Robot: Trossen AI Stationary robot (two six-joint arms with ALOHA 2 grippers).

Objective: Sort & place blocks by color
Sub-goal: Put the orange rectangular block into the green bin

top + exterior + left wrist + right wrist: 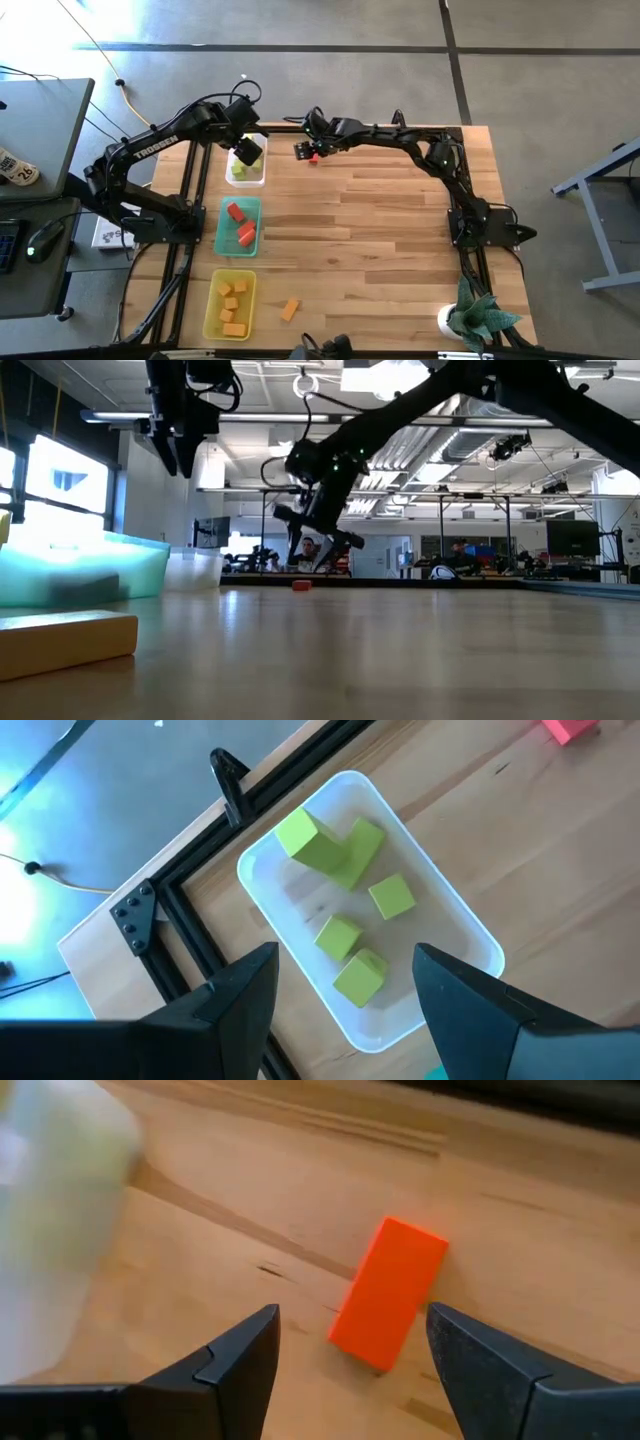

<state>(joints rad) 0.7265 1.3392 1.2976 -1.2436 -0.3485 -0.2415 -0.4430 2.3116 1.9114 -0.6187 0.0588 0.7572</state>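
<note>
Sorting nearly done: trays filled by colour; my spread right hand (pixel 345 1355) hovers over a red bar (pixel 390 1292) (one orange block (pixel 290 310) remains on the bench (pixel 380 260)); left hand (pixel 345 990) spread.

Smooth pale wood table (pixel 380 230), translucent plastic clear tray (pixel 455 920), matt red block (pixel 390 1292)

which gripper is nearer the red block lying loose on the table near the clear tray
Right. The right gripper hangs open just above the red block, fingers either side of it. The left gripper is open above the clear tray of green blocks, off to the side.
</note>
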